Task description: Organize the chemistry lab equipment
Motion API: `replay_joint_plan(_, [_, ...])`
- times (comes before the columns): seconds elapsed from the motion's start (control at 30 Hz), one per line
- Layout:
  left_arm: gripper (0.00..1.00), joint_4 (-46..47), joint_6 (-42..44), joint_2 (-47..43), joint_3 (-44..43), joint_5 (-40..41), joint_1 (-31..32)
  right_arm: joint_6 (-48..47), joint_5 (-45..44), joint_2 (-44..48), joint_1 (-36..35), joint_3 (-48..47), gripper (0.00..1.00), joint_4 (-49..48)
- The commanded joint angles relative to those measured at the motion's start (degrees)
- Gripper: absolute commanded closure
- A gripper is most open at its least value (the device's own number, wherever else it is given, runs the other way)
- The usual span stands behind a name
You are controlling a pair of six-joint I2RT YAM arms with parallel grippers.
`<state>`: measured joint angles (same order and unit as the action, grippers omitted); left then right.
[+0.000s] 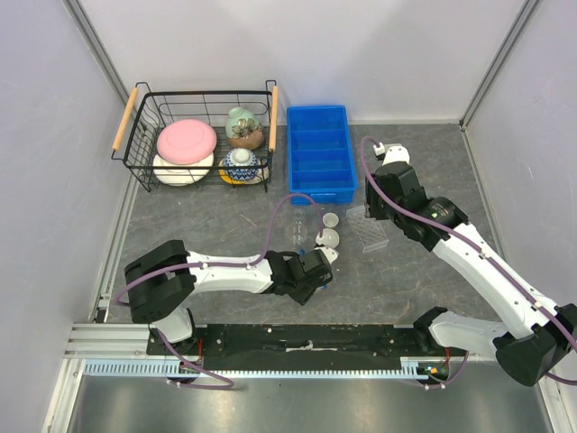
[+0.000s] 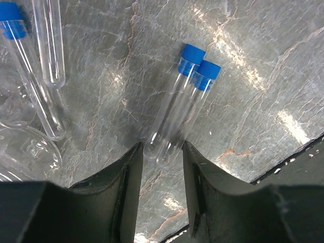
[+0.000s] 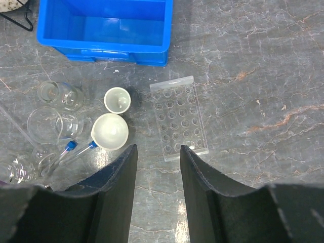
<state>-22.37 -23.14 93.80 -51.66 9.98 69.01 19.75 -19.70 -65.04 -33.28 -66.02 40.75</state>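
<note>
item 1: left gripper [image 2: 161, 154], jaws spread; the round ends of 2 blue-capped tubes [image 2: 183, 98] lie between its tips. the tubes touch side by side, near the front edge of the table [image 2: 283, 144].
item 2: right gripper [image 3: 158, 152], jaws spread, over the near edge of the clear rack [image 3: 179, 119].
we note white dishes [image 3: 110, 131] and flasks [image 3: 61, 95] crowding the rack's left, bare table to its right, and the blue bin [image 3: 104, 25] beyond.

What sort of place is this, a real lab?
Probably a staged robot test cell, not a working lab: plain white walls box in one table, and flasks sit near a basket of crockery.
</note>
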Motion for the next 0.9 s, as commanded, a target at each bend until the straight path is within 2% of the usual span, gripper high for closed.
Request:
replay_joint_plan(0.0, [0.57,1.54,-2.26,1.03,-2.04,0.04,1.03,-0.59,0.19,1.23,-0.30,0.54,0.53,-1.55])
replay_joint_plan(0.17, [0.56,1.37,-2.97,1.12,-2.65,0.13,1.65,-0.68,0.37,1.58,-0.30,0.89,0.53,-1.47])
replay_joint_plan(0.5, [0.47,-0.21,-3.41,1.39,-4.15,0.57,2.35,-0.76,0.72,1.93,-0.30,0.98,0.53,-1.03])
replay_joint_plan(0.87, [0.47,-1.10,-6.13,-0.98,-1.52,1.62,2.97,-0.41,1.68,2.11,-0.30,1.60,0.53,-1.11])
